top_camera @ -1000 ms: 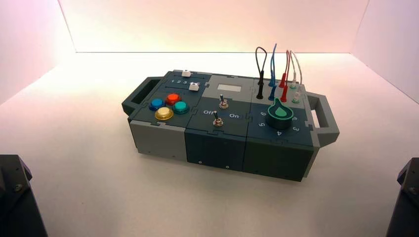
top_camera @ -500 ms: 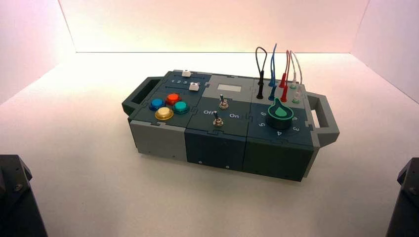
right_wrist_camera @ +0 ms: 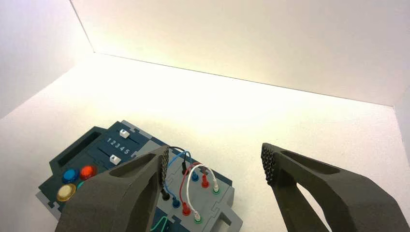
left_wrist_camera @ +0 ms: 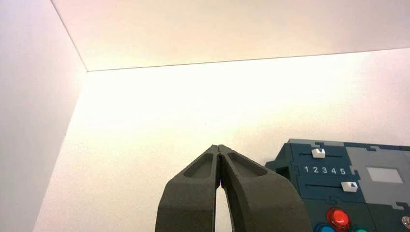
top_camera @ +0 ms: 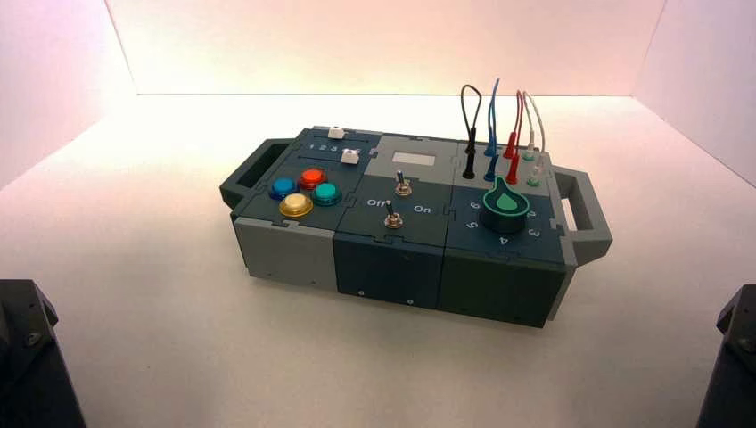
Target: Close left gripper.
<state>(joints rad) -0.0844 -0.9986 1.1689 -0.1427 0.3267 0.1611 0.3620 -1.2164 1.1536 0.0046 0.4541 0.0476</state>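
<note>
My left gripper is shut with its fingertips touching and nothing between them; it hangs over the bare table, left of and short of the box. My right gripper is open and empty, held right of and short of the box's wire end. The box stands mid-table, turned a little. Both arms stay at the front corners in the high view, the left arm and the right arm.
The box top carries red, blue, green and yellow buttons, two white sliders, two toggle switches, a green-topped knob and looped wires. Handles stick out at both ends. White walls enclose the table.
</note>
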